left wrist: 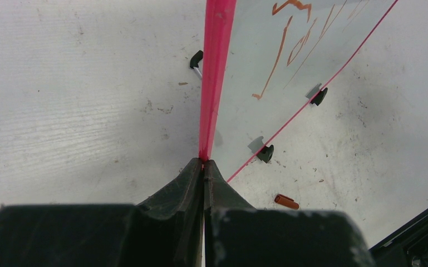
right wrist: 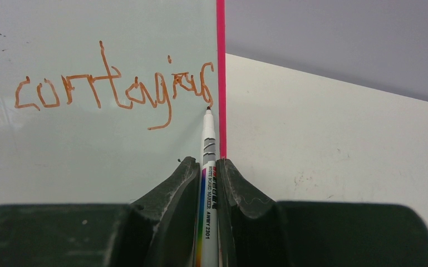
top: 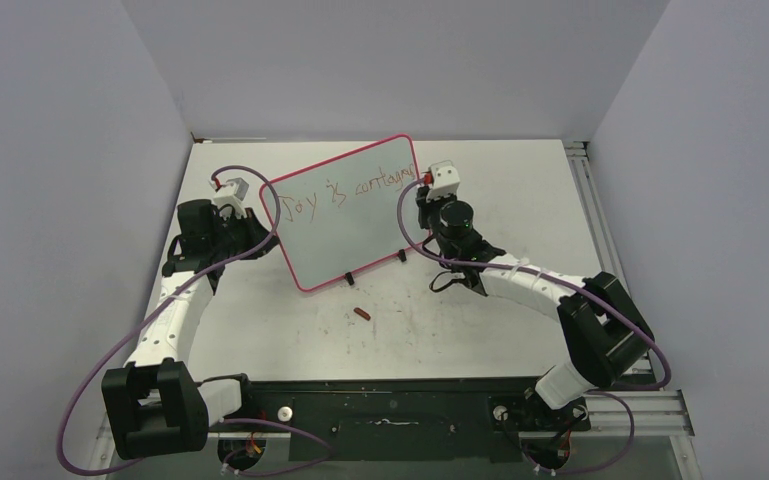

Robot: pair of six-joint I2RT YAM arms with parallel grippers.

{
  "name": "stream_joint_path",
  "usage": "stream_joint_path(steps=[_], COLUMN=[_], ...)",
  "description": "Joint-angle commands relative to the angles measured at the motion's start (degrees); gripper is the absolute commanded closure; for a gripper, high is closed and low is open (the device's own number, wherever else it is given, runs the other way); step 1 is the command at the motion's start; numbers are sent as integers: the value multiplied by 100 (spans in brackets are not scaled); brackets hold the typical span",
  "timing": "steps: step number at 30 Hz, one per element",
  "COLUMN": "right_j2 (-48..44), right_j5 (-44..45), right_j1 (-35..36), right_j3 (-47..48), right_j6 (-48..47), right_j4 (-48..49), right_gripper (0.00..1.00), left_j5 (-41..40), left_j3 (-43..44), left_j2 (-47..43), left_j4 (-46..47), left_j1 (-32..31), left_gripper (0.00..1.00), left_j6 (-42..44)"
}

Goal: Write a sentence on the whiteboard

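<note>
Top view: whiteboard stands mid-table on its small black feet, leaning back and turned a bit off square. The sentence runs along its top edge in reddish-brown and reads roughly "Joy is contagious". Left gripper is at the board's left edge, right gripper at the upper right edge by the end of the line. A small red-brown cap lies loose on the tabletop in front of the board, apart from it. Left wrist view: jaws pinched together on the pink frame at the board's edge, so the board is held there. The "J" and the next letters are visible on the face, with feet and cap on the scuffed table beyond. Right wrist view: jaws clamped on a whiteboard marker, barrel upright between the fingers. Its tip sits at the last letter of "contagious", just beside the pink frame. Can't tell whether the tip touches the board.
</note>
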Motion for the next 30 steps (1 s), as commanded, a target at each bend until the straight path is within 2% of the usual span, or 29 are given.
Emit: stream_joint_path(steps=[1,7,16,30], right_j2=[-216,-281,-868,-417], right_j5=[-132,4,608,357], right_j1=[112,183,260,191], right_j3=[-59,-78,-365,-272], right_j6=[-15,-44,-3,12], right_j4=[50,73,68,212], right_gripper=[95,95,95,95], left_j5=[110,101,14,47], left_j3=[230,230,209,212], left_j2=[-87,-113,-163,-166], left_j4=[115,109,107,111], left_j1=[-59,-64,-64,-62], left_gripper=[100,100,100,100], left_j6=[28,28,10,10])
